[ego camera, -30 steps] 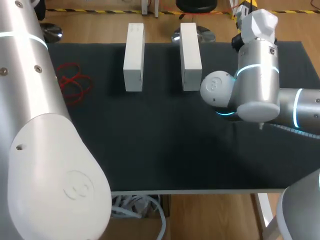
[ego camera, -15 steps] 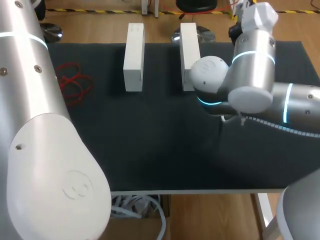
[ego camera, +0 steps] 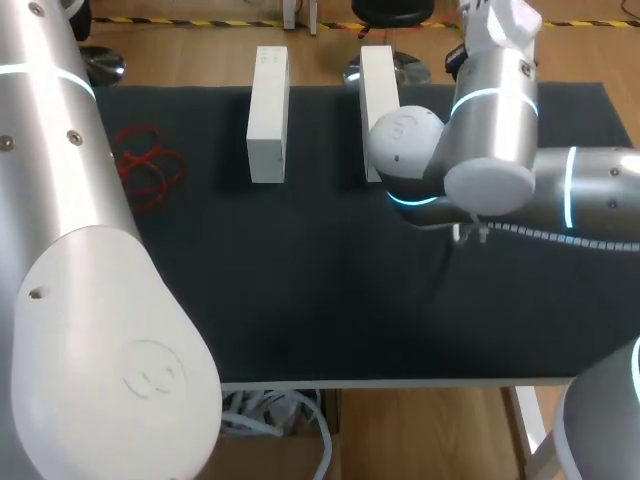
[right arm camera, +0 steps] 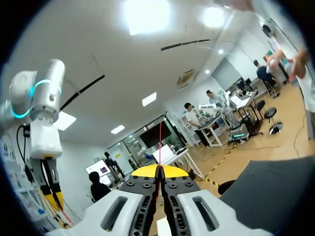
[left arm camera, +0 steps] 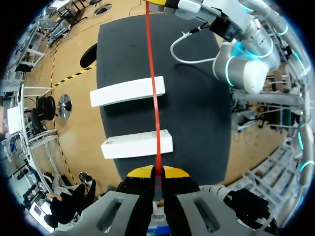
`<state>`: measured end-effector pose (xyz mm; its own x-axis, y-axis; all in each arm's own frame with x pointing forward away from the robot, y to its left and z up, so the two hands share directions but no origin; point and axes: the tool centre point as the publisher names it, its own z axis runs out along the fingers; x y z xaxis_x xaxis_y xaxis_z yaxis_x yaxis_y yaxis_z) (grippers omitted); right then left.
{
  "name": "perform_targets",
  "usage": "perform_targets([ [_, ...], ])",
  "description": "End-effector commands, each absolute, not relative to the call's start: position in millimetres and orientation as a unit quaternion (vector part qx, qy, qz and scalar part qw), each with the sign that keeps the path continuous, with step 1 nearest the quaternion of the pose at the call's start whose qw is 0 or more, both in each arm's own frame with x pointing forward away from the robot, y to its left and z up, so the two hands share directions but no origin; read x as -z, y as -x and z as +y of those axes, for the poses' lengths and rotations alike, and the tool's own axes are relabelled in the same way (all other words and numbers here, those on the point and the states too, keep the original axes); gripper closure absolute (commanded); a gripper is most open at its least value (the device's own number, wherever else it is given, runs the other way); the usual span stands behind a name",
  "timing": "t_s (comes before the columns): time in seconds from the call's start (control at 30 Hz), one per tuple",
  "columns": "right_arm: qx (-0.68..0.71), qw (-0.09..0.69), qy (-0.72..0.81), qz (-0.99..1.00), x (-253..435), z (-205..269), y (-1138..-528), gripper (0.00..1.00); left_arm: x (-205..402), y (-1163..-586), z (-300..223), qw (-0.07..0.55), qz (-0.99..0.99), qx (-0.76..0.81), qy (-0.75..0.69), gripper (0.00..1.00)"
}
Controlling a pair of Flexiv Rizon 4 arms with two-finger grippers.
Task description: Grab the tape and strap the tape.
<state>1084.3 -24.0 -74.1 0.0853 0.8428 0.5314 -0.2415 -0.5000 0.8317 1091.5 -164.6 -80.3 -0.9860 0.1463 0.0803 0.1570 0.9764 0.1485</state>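
Observation:
A thin red tape [left arm camera: 153, 93] runs taut from my left gripper [left arm camera: 157, 171], which is shut on its near end, ahead across both white blocks to my right arm's yellow tips. In the right wrist view my right gripper [right arm camera: 159, 170] is shut on the same tape [right arm camera: 159, 142], a fine red line rising from between its tips. My left arm [right arm camera: 42, 110] hangs off to one side there. In the head view neither gripper shows. My right arm [ego camera: 480, 150] reaches in beside the right-hand block [ego camera: 378, 95].
Two long white blocks [left arm camera: 127, 91] [left arm camera: 137, 144] lie side by side on the black mat [left arm camera: 197, 113]; the other block [ego camera: 268, 110] stands left of the first. A loose tangle of red tape [ego camera: 148, 165] lies on the mat's left side. My left arm's casing [ego camera: 90, 300] hides the near left.
My right arm has shifted a little left, and in the head view its elbow now overlaps the right-hand white block. The blocks and the red tangle have not moved.

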Motion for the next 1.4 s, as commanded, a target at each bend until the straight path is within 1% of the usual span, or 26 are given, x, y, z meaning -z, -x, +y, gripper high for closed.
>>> perform_targets([
  [0.03, -0.537, 0.471, -0.551, 0.432, 53.1, -20.0, -1084.4, 1.00, 78.0, -1094.7, -167.1, 0.039, -0.993, 0.081, 0.076, 1.00],
  [0.1, -0.506, 0.493, -0.530, 0.469, 52.8, -19.3, -1085.6, 1.00, 78.0, -1094.7, -167.1, 0.039, -0.993, 0.081, 0.076, 1.00],
  [0.13, -0.499, 0.487, -0.528, 0.485, 54.7, -20.7, -1087.1, 1.00, 78.0, -1094.7, -167.1, 0.039, -0.993, 0.081, 0.076, 1.00],
  [0.17, -0.485, 0.501, -0.497, 0.516, 55.7, -20.7, -1087.8, 1.00, 78.0, -1094.7, -167.1, 0.039, -0.993, 0.081, 0.076, 1.00],
  [0.23, -0.426, 0.559, -0.408, 0.583, 58.5, -22.6, -1089.0, 1.00, 78.0, -1094.7, -167.1, 0.039, -0.993, 0.081, 0.076, 1.00],
  [0.37, -0.348, 0.591, -0.322, 0.652, 67.3, -27.3, -1089.0, 1.00, 78.0, -1094.7, -167.1, 0.039, -0.993, 0.081, 0.076, 1.00],
  [0.47, -0.317, 0.588, -0.295, 0.683, 73.9, -27.0, -1088.2, 1.00, 78.0, -1094.7, -167.1, 0.039, -0.993, 0.081, 0.076, 1.00],
  [0.5, -0.289, 0.591, -0.255, 0.709, 75.2, -26.5, -1088.4, 1.00, 78.0, -1094.7, -167.1, 0.039, -0.993, 0.081, 0.076, 1.00],
  [0.6, -0.258, 0.597, -0.205, 0.731, 74.9, -18.2, -1086.0, 1.00, 78.0, -1094.7, -167.1, 0.039, -0.993, 0.081, 0.076, 1.00],
  [0.73, -0.223, 0.618, -0.153, 0.738, 74.0, -13.5, -1089.1, 1.00, 78.0, -1094.7, -167.1, 0.039, -0.993, 0.081, 0.076, 1.00],
  [0.77, -0.190, 0.634, -0.115, 0.741, 72.4, -14.4, -1091.8, 1.00, 78.0, -1094.7, -167.1, 0.039, -0.993, 0.081, 0.076, 1.00],
  [0.93, -0.164, 0.642, -0.082, 0.744, 68.8, -8.8, -1097.0, 1.00, 78.0, -1094.7, -167.1, 0.039, -0.993, 0.081, 0.076, 1.00],
  [1.03, -0.199, 0.638, -0.102, 0.737, 66.2, -4.8, -1099.1, 1.00, 78.0, -1094.7, -167.1, 0.039, -0.993, 0.081, 0.076, 1.00],
  [1.4, -0.199, 0.638, -0.102, 0.737, 66.2, -4.8, -1099.1, 1.00, 78.0, -1094.7, -167.1, 0.039, -0.993, 0.081, 0.076, 1.00],
])
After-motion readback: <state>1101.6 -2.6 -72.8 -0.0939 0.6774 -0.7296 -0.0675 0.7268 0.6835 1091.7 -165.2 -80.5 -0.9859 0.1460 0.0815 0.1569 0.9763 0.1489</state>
